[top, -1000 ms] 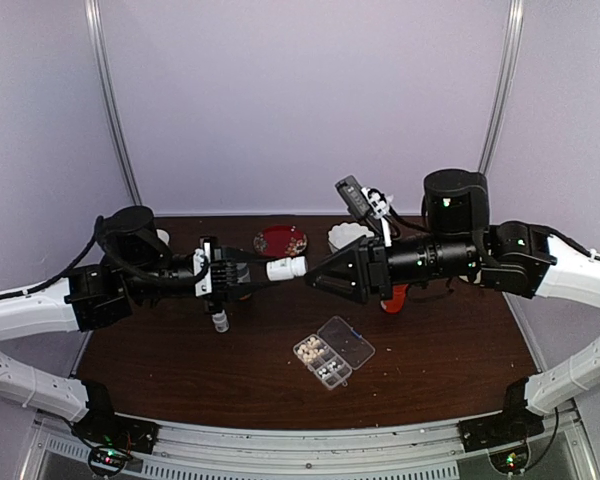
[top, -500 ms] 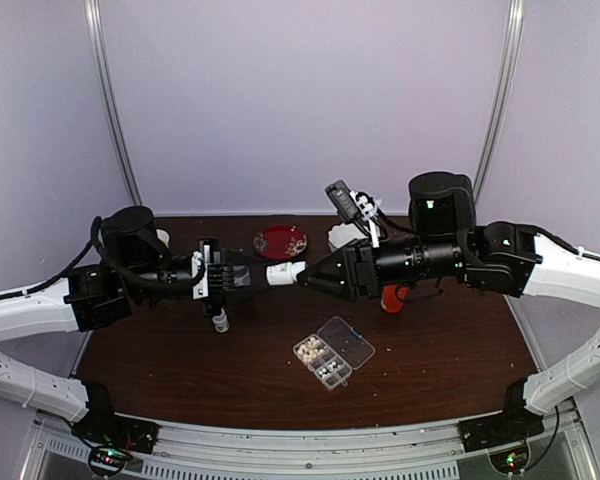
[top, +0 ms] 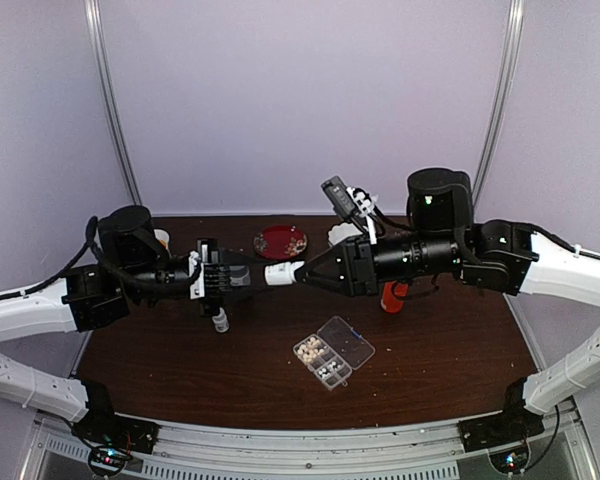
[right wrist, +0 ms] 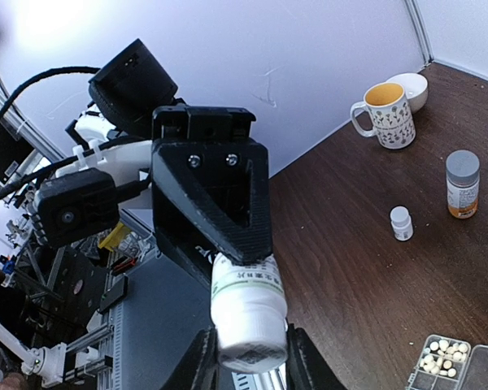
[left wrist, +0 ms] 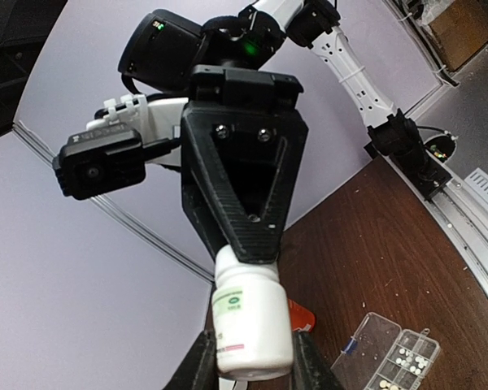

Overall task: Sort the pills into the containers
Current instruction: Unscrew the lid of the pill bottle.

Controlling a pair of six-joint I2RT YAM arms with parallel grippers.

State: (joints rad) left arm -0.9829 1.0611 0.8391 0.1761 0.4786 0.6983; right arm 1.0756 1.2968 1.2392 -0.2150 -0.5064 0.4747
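Far end of white bottle (left wrist: 252, 325) hidden inside right jaws, label print too small to read. Right wrist view: pill box (right wrist: 477, 367) cut off at 5 o'clock edge. Top view: pills (top: 312, 351) too tiny to count, bowl (top: 338, 232) mostly behind right arm (top: 430, 256).

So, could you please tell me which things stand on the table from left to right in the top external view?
small white bottle → dark red plate → clear pill box → orange bottle

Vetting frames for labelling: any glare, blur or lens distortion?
Top external: even light, but pills in the pill box are barely resolved. Right wrist: glare washes out the upper-left corner. Left wrist: white bottle crisp, no glare.
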